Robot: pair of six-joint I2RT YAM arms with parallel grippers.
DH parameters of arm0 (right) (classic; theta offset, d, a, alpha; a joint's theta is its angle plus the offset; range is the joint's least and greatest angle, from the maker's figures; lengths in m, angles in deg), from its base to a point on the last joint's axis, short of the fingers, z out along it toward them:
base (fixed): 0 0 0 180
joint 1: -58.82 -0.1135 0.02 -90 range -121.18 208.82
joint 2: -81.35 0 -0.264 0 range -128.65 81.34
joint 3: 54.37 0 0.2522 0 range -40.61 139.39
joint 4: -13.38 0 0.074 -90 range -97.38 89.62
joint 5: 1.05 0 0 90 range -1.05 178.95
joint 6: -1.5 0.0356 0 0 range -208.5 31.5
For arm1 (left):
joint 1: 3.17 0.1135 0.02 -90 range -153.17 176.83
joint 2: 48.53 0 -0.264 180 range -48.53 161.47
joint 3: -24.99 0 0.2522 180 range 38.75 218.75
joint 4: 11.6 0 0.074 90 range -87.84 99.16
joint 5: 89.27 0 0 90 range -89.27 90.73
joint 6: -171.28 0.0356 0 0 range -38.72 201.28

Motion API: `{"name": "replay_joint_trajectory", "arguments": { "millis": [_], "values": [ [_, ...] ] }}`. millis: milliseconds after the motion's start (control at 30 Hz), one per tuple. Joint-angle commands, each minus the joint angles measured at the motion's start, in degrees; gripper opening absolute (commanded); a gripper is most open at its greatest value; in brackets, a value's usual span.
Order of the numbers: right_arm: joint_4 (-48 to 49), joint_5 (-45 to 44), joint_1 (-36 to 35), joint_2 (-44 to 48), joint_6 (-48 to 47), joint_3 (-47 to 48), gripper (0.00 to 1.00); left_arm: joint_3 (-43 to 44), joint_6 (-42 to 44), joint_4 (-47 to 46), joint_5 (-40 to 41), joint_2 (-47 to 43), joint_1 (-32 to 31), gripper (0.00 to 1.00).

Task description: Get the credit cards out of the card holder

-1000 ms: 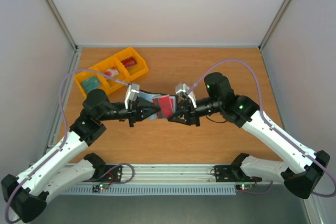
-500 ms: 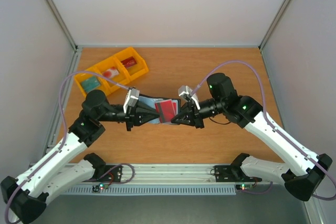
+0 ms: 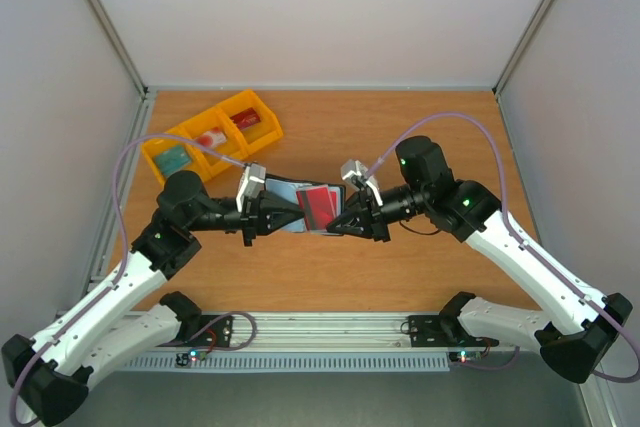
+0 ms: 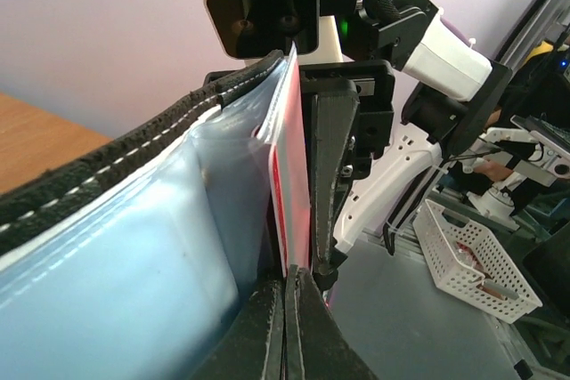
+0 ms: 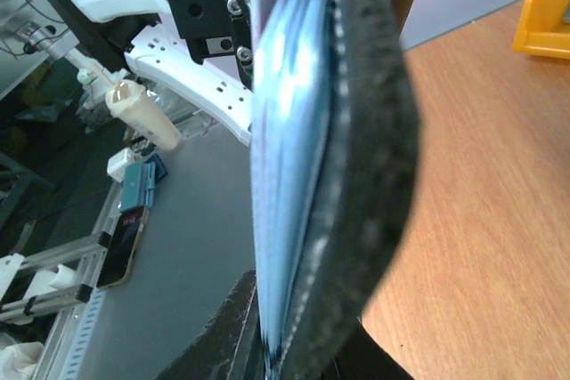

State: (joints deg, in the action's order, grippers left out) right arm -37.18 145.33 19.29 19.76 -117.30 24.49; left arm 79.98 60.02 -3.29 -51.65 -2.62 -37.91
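The red card's edge is pinched tight by the left hand (image 4: pixel 287 309) and the wallet is clamped by the right hand (image 5: pixel 285 344) above the surface (image 3: pixel 420 277). The red card (image 3: pixel 320 204) may be dropped if it is tugged crookedly.

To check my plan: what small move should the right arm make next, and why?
Probably the right fingers should keep hold of the card holder and draw it away to the right. They seem to pinch the card holder, while the left fingers clamp the red card's edge, so pulling now would draw the card out.
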Motion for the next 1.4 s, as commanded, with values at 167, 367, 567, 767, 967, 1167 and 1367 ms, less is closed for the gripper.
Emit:
{"name": "replay_joint_trajectory", "arguments": {
  "millis": [167, 367, 567, 767, 967, 1167, 1367],
  "values": [
    [2.97, 8.36, -0.35, 2.13, -1.20, 1.88, 0.14, -0.39, -3.29, 1.55, 5.28, 0.71, 0.19, 0.00],
    [2.90, 9.82, -0.32, 2.47, -1.72, 1.96, 0.15, -0.92, -6.82, -3.48, 1.40, 1.28, 0.19, 0.04],
    [2.17, 9.01, -0.32, 3.14, -2.53, 1.87, 0.15, -0.54, -7.74, -3.81, -0.13, 0.80, 0.20, 0.11],
    [2.17, 9.30, -0.33, 3.33, -2.56, 2.04, 0.15, -0.87, -8.18, -4.22, 0.83, 0.84, 0.46, 0.07],
    [1.86, 9.14, -0.36, 2.65, -2.40, 2.20, 0.15, -0.05, -4.96, -2.98, 4.63, 1.39, 0.42, 0.06],
    [4.72, 9.50, -0.32, 1.99, -1.03, 1.46, 0.15, 1.03, -2.64, -5.00, 3.89, 3.35, -3.53, 0.06],
    [4.80, 8.73, -0.35, 2.29, -1.61, 1.27, 0.15, 0.98, -4.58, -5.28, 5.88, 3.75, -5.60, 0.06]
  ]
}}
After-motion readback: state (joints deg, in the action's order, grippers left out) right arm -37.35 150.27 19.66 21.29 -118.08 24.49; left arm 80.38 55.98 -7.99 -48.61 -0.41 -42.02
